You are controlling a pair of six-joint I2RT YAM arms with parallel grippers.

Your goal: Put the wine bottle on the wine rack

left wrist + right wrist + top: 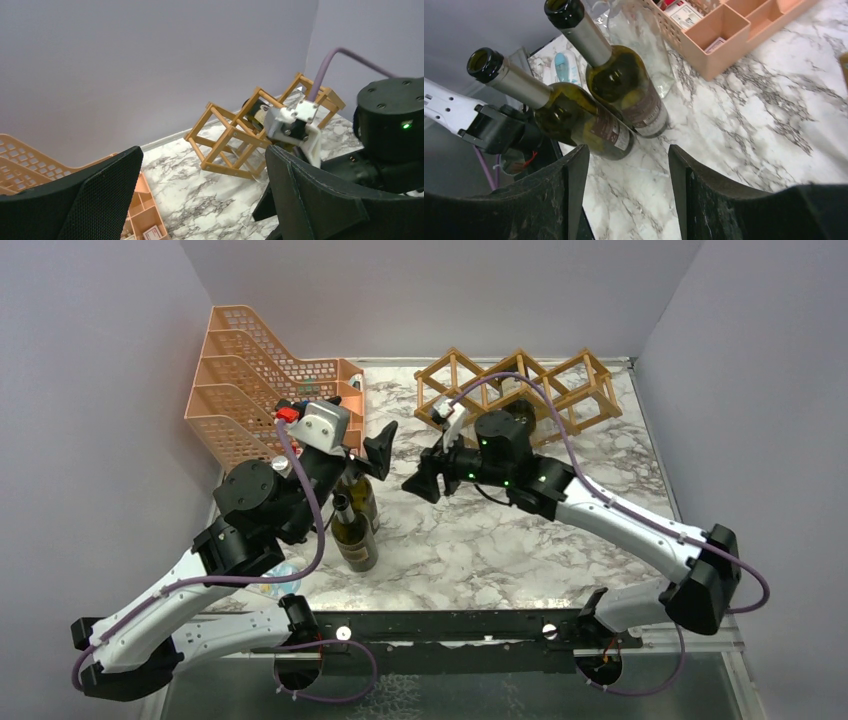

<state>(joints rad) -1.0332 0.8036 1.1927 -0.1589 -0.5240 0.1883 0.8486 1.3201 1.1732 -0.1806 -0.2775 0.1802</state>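
Two green wine bottles with silver neck foil stand upright side by side left of centre: the nearer one (354, 532) (574, 120) and the farther one (362, 496) (626, 87). The light wooden wine rack (515, 390) (235, 140) stands at the back; something dark with a pale label shows inside it, partly hidden. My left gripper (366, 452) (200, 195) is open and empty, held high, well above the bottles and facing the rack. My right gripper (424, 480) (624, 190) is open and empty, right of the bottles and facing them, apart from both.
An orange mesh tiered file tray (255, 390) (724, 30) stands at the back left beside the bottles. A clear glass object (636, 27) stands behind the bottles. Grey walls close the left, back and right sides of the marble table (560, 540).
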